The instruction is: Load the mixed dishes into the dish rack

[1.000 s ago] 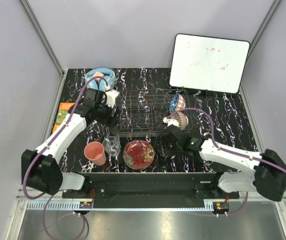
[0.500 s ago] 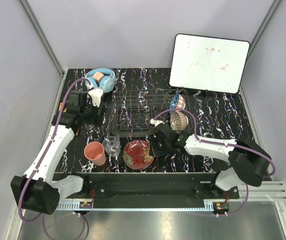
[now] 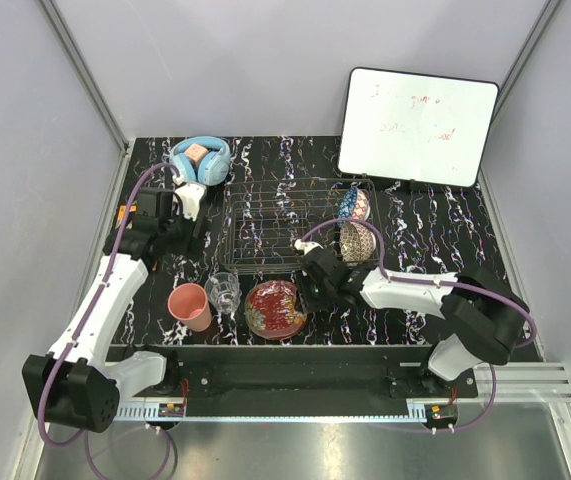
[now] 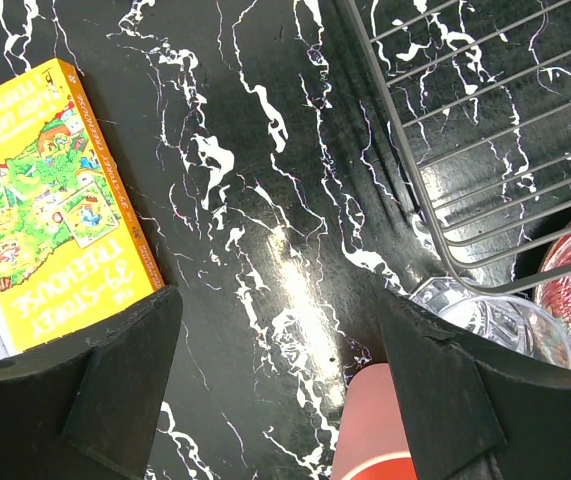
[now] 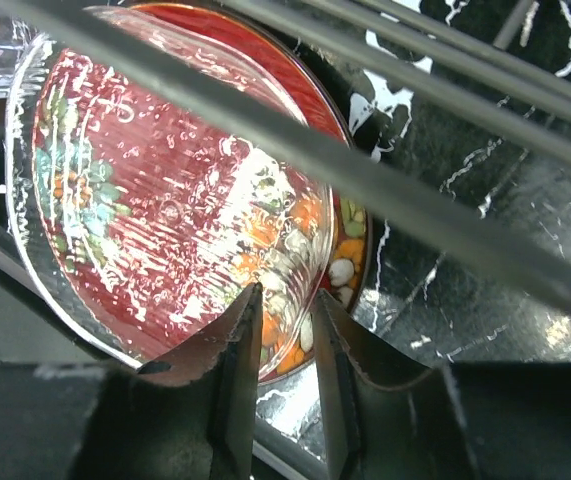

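Looking down from above, we see the rack (image 3: 265, 225) in the middle of the table (image 3: 445, 230), with a blue bowl (image 3: 353, 203) and a cream bowl (image 3: 357, 240) propped on edge at its right end, the blue one farther back. The red plate (image 3: 277, 307) lies just in front of the rack's near side. The right arm (image 3: 405, 290) reaches along that side to the plate's right edge. On the right wrist view, the right jaws are drawn close together with the plate's rim (image 5: 165, 200) between them but not yet pinched, and rack wires (image 5: 365, 170) cross overhead.

A pink cup (image 3: 190, 305) and a clear glass (image 3: 223, 290) stand side by side off the rack's near left corner, the glass closer to the plate. The left arm (image 3: 115, 290) hangs beside the rack's left end. On its wrist view, the left jaws are spread wide and hold nothing. Bare table shows between them, the cup (image 4: 375, 445) and glass (image 4: 485, 320) show low in the frame, and the rack's corner (image 4: 445, 150) is at upper right.

A yellow book (image 4: 45, 200) lies farther left of the rack. Blue headphones (image 3: 200, 160) rest beyond its far left corner, and a whiteboard (image 3: 417, 125) leans behind its far right corner.
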You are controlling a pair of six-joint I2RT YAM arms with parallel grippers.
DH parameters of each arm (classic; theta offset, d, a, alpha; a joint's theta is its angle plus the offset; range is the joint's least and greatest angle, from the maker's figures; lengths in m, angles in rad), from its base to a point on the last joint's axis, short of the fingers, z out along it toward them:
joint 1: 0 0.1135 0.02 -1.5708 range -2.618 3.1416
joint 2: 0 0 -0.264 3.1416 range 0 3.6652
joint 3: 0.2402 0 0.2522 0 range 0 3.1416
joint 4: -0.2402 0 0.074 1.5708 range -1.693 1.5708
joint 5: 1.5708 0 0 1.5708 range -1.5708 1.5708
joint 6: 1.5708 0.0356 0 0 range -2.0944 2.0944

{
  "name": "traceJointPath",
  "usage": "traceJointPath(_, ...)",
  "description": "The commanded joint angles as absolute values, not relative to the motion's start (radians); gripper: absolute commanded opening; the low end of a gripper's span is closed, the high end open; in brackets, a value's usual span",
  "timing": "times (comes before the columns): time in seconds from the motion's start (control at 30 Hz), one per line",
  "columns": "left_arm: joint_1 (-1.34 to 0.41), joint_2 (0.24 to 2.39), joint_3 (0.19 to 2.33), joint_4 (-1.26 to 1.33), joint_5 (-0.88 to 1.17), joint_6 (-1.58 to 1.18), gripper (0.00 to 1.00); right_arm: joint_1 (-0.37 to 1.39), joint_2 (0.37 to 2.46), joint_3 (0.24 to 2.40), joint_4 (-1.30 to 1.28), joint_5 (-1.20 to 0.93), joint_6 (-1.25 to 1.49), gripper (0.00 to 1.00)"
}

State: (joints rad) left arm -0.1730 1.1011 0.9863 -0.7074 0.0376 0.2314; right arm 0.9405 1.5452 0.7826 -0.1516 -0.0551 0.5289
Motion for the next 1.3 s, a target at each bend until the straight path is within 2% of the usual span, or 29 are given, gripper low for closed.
traceJointPath(0.0,-0.166,1.069,0.974,-0.676,0.041,0.222,0.83,0.945,1.580,0.813,-0.114,-0.064,0.511,0.32)
traceJointPath(0.13,-0.164,1.062,0.966,-0.675,0.038,0.224,0.83,0.943,1.592,0.808,-0.101,-0.060,0.512,0.26)
traceJointPath(0.17,-0.164,1.060,0.966,-0.675,0.038,0.222,0.83,0.943,1.594,0.802,-0.101,-0.061,0.512,0.20)
traceJointPath(0.27,-0.163,1.058,0.966,-0.673,0.038,0.221,0.83,0.945,1.589,0.792,-0.101,-0.054,0.514,0.12)
traceJointPath(0.37,-0.163,1.055,0.966,-0.673,0.041,0.218,0.83,0.945,1.571,0.778,-0.101,-0.041,0.518,0.00)
traceJointPath(0.63,-0.163,1.051,0.968,-0.673,0.040,0.216,0.83,0.943,1.428,0.776,-0.143,0.003,0.515,0.00)
traceJointPath(0.87,-0.163,1.052,0.974,-0.673,0.032,0.216,0.82,0.945,1.284,0.946,-0.319,0.133,0.385,0.00)
traceJointPath(1.13,-0.161,1.060,0.969,-0.670,0.034,0.213,0.82,0.943,1.298,1.143,-0.434,0.368,0.117,0.00)
traceJointPath(1.27,-0.160,1.052,0.962,-0.666,0.032,0.218,0.82,0.943,1.319,1.199,-0.392,0.596,-0.056,0.00)
